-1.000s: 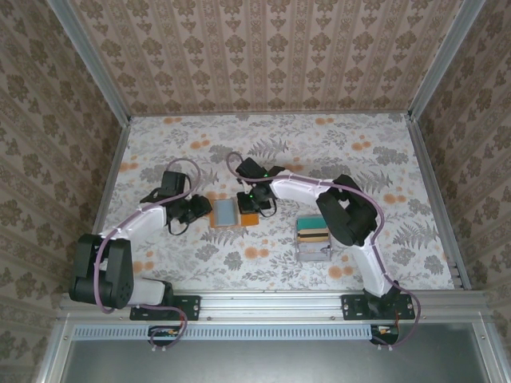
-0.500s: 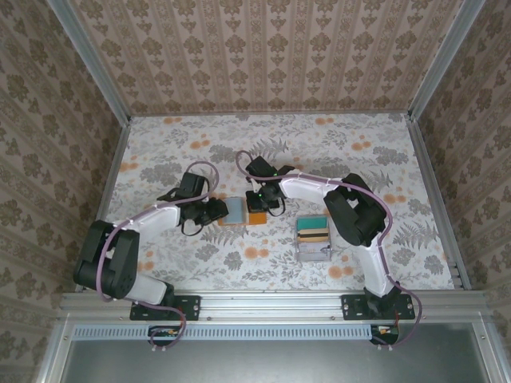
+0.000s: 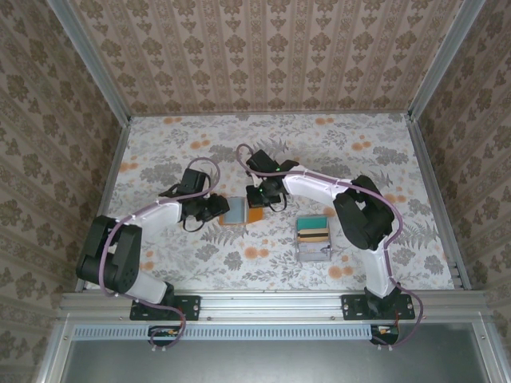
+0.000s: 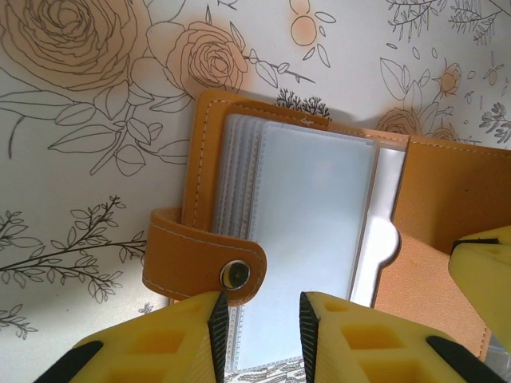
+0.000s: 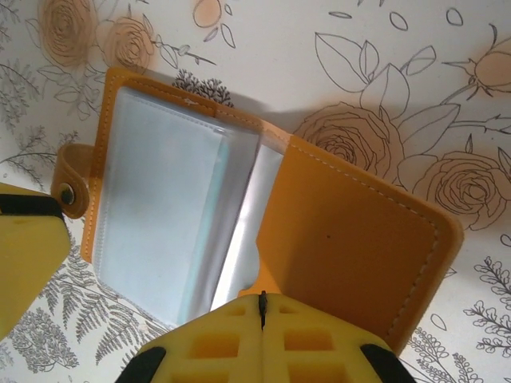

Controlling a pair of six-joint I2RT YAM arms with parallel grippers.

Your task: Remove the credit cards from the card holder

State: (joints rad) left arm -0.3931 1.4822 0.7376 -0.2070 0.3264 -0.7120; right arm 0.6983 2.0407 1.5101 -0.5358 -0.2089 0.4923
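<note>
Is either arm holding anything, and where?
The right gripper looks shut on the edge of the wallet, at its open orange flap. The left gripper, fingers apart, straddles the other half without a clear grip.

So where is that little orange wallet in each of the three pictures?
Overhead view: the wallet lies open near the picture's middle.
Left wrist view: the wallet fills the centre and right.
Right wrist view: the wallet spans the centre.
Shared landmark: clear sleeves on its left half, plain orange flap on its right.
</note>
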